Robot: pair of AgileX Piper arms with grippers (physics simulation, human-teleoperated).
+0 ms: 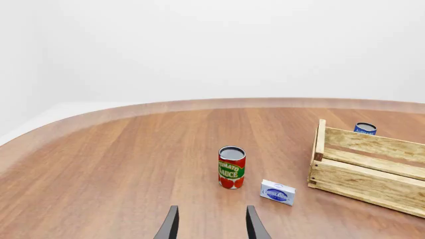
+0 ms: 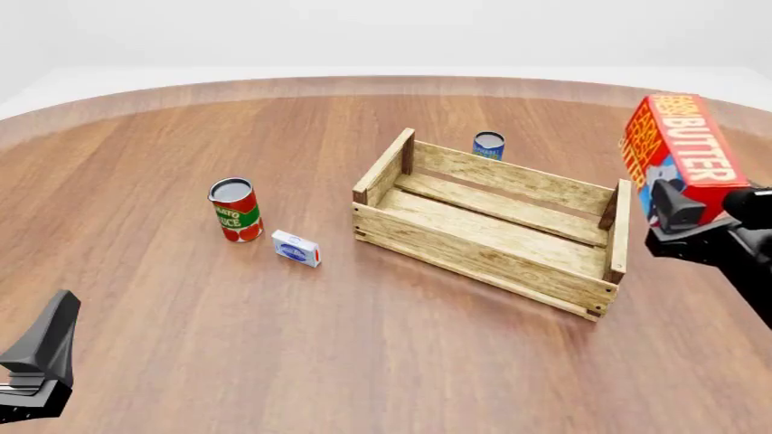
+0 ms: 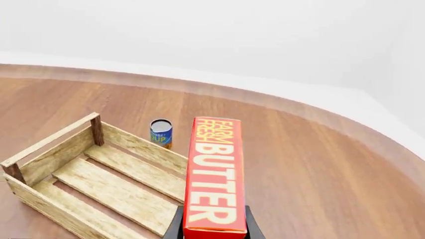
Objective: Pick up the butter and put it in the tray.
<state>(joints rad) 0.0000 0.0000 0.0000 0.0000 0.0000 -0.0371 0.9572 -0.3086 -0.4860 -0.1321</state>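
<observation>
My right gripper [image 2: 678,203] is shut on the butter [image 2: 678,145], a red carton with an orange face and white "BUTTER" lettering. It holds the carton in the air just right of the tray's right end. In the right wrist view the butter [image 3: 214,181] stands between the fingers, with the tray [image 3: 47,199] below and beside it. The tray [image 2: 483,258] is a light wooden slatted crate at the table's middle. It holds nothing. My left gripper [image 1: 211,224] is open and empty, low at the near left [image 2: 42,353].
A tomato sauce can [image 2: 234,209] and a small white-and-blue box [image 2: 296,248] stand left of the tray. A small blue can [image 2: 489,145] stands behind the tray. The table's curved far edge [image 2: 362,83] runs across the back.
</observation>
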